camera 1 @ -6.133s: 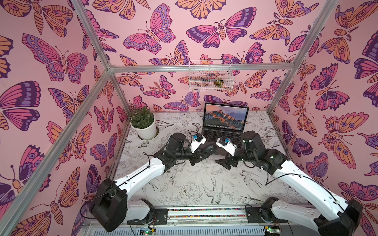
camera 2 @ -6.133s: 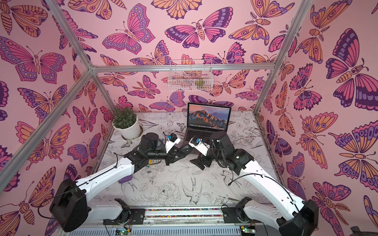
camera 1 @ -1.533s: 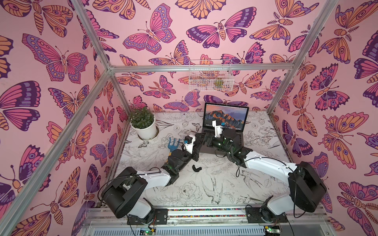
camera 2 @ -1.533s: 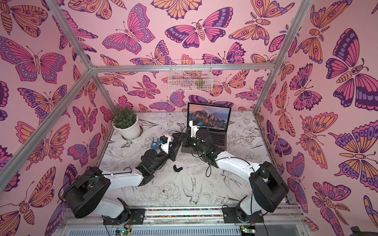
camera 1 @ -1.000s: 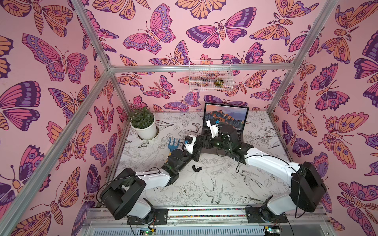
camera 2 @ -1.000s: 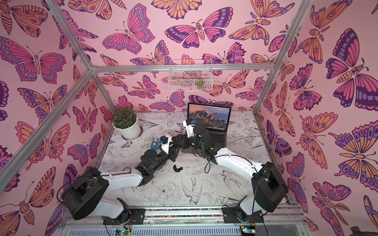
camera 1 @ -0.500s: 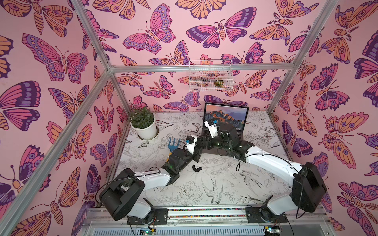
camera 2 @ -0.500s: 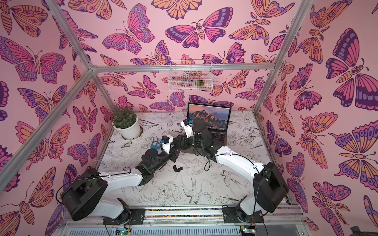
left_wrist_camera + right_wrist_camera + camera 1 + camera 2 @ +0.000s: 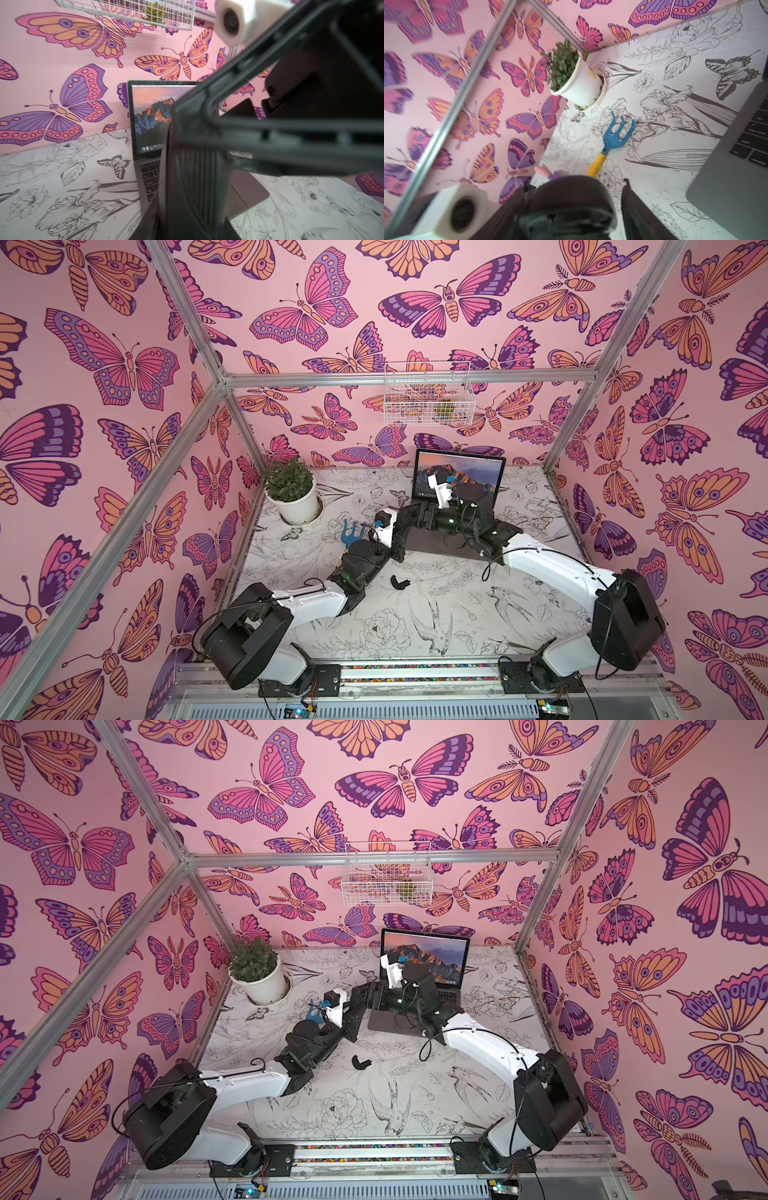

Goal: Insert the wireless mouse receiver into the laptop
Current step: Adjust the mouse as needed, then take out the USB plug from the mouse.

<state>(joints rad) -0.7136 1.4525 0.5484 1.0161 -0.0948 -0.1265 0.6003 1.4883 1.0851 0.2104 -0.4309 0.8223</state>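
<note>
The wireless mouse [image 9: 566, 196] sat between the fingers of the right gripper [image 9: 577, 184], which stood wide apart; whether they gripped it, I could not tell. The left gripper [image 9: 167, 149] fingers looked a little apart at the open laptop [image 9: 457, 477], by its left side, on the tabletop [image 9: 415, 614].

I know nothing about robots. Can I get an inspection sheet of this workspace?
Surface: white table with line-drawn flowers and birds.
Job's things: laptop open at the back, screen lit; likely the wireless mouse, dark and rounded, at the right gripper; receiver not made out.
Clutter: potted plant, blue rake, small black curved piece.
Grippers: left gripper and right gripper meet at the laptop's left edge; both open, the left only a little.
Cables: black cables loop off both arms.
Surroundings: pink butterfly walls, metal frame, wire basket on back rail.
</note>
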